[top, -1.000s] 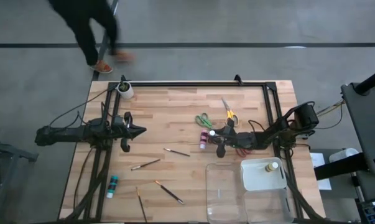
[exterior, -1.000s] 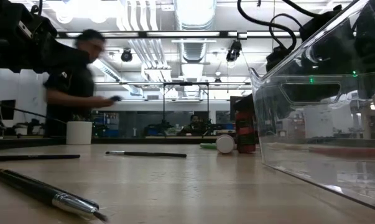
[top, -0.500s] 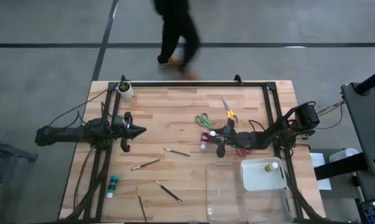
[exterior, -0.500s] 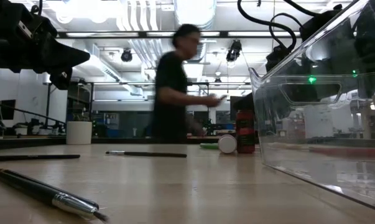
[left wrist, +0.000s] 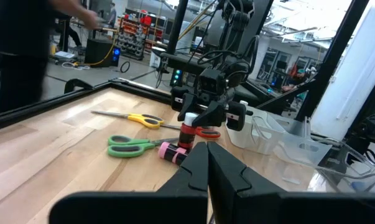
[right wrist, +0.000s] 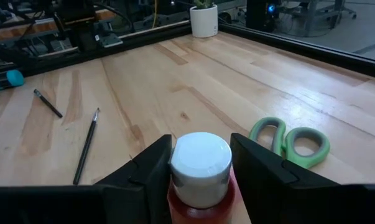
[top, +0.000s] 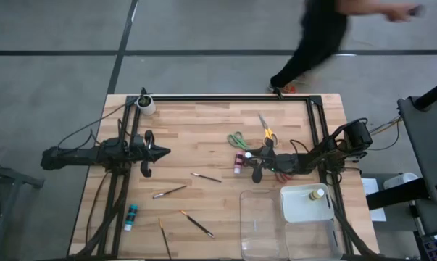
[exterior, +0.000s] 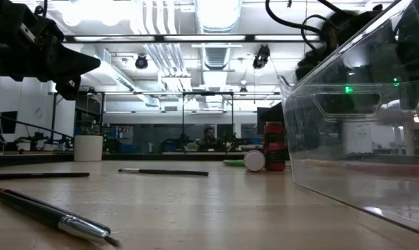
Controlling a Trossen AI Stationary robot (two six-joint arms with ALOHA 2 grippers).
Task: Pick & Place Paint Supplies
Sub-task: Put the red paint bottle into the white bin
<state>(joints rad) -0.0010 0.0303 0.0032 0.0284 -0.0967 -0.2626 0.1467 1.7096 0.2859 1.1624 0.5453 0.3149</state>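
Mid-table, right hand (top: 254, 161) straddling red bottle (right wrist: 199, 186)

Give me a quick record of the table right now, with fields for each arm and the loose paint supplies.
Left gripper: shut, empty, over the table's left side.
Right gripper: at the upright red paint bottle.
Pink bottle: lying on its side next to the red one.
Scissors: green scissors and yellow scissors lie flat nearby.
Teal bottle: lying on the left side, apart from the rest.
White tray: has a yellow bottle inside.
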